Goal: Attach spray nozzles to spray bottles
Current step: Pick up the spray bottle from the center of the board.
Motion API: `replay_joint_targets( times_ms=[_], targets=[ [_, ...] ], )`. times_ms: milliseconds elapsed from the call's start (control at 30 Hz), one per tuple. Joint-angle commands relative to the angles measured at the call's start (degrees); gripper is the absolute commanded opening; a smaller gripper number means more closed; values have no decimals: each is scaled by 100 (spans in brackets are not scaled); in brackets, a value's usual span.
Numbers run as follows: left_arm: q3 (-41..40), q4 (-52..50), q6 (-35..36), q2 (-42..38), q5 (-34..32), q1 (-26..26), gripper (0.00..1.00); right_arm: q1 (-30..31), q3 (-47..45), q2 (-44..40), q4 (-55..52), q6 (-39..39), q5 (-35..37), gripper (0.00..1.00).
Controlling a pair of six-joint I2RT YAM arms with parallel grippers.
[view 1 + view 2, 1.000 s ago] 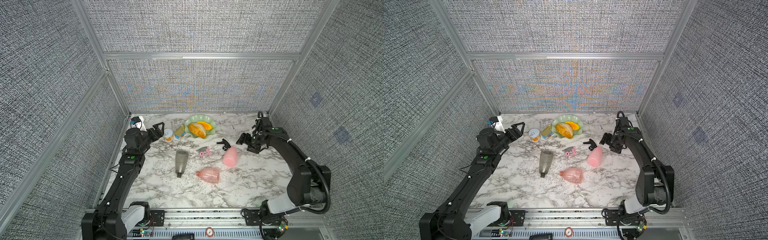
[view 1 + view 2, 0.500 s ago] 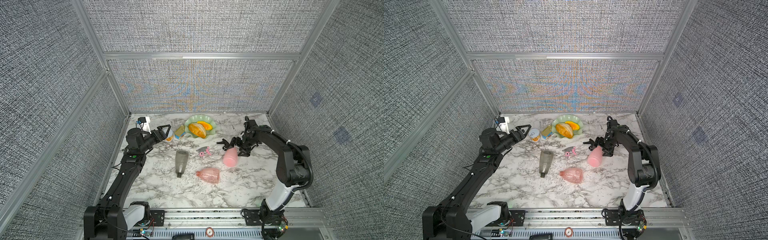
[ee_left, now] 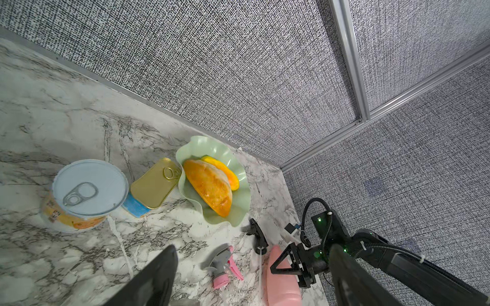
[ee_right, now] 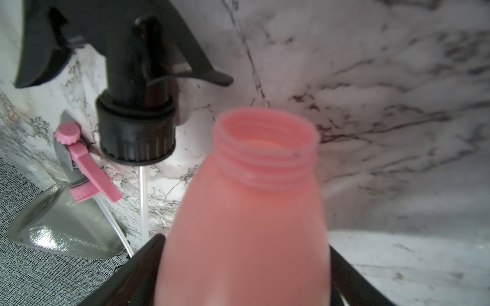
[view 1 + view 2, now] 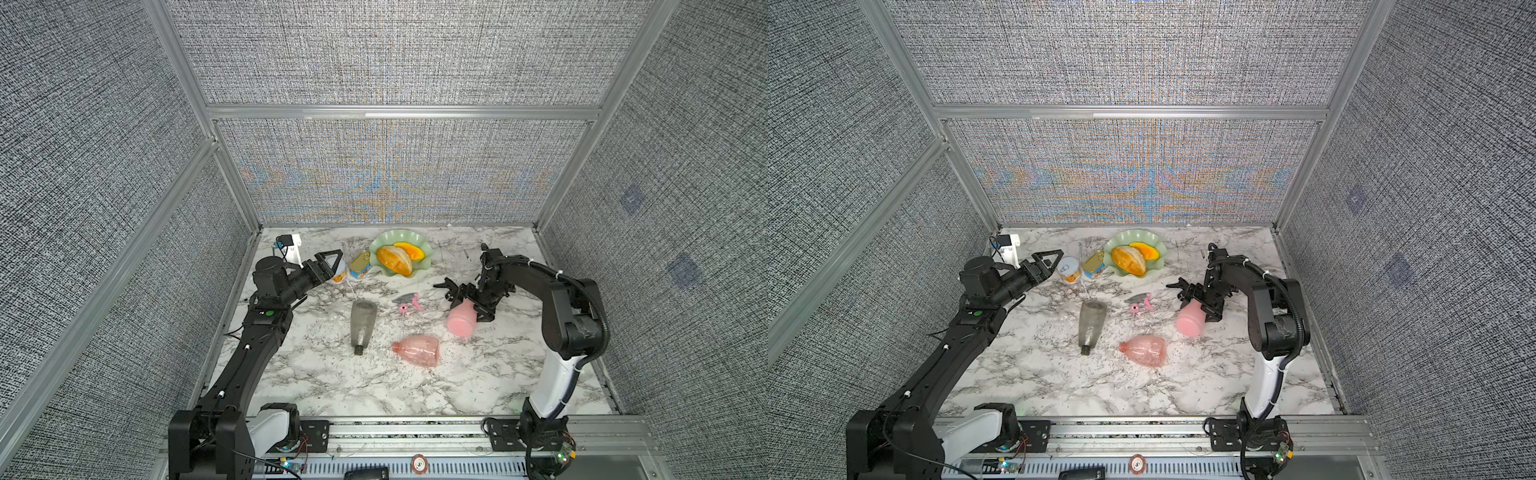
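Three spray bottles lie on the marble: a smoky grey one (image 5: pixel 361 326), a clear pink one (image 5: pixel 417 351) and an opaque pink one (image 5: pixel 459 324) (image 4: pixel 246 212). A black spray nozzle (image 5: pixel 446 286) (image 4: pixel 132 106) lies just past the opaque bottle's open neck. The grey-and-pink nozzle (image 5: pixel 409 301) (image 3: pixel 222 265) lies between the bottles. A thin pale dip tube (image 5: pixel 1086 286) runs beside the cans. My right gripper (image 5: pixel 471 305) (image 4: pixel 245 243) is open, its fingers straddling the opaque pink bottle's body. My left gripper (image 5: pixel 337 264) (image 3: pixel 253 249) hovers open and empty by the cans.
A round can (image 5: pixel 1069 270) and a flat gold tin (image 5: pixel 359 264) stand at the back left. Next to them is a green dish (image 5: pixel 424 249) with bread. A white bracket (image 5: pixel 293 245) holds the camera on my left wrist. Fabric walls close three sides.
My right gripper came forward and left from the back right and now straddles the opaque pink bottle. My left gripper edged right toward the cans.
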Motion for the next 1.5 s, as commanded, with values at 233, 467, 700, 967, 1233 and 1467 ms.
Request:
replay_joint_targets(
  times_ms=[233,467,700,967,1233,1467],
  targets=[
    [36,115,22,115,100,25,90,24,-166,-197,160,47,127,78],
    [29,195,-22,243,180,25,90,36,-293,-633,229,-7,339,78],
    [-72,713,-220,520,633,21,90,306,-250,-1310,359,-130,830,78],
    [-330,2166,-643,732,1219,-244,91,961,183,-2273,600,-219,1383,78],
    [-110,1312,1168,391,713,-1378,94,1737,973,-2727,555,-324,1781,78],
    [-110,1002,2444,119,20,-2623,94,2308,1295,-2971,718,-289,1814,78]
  ],
)
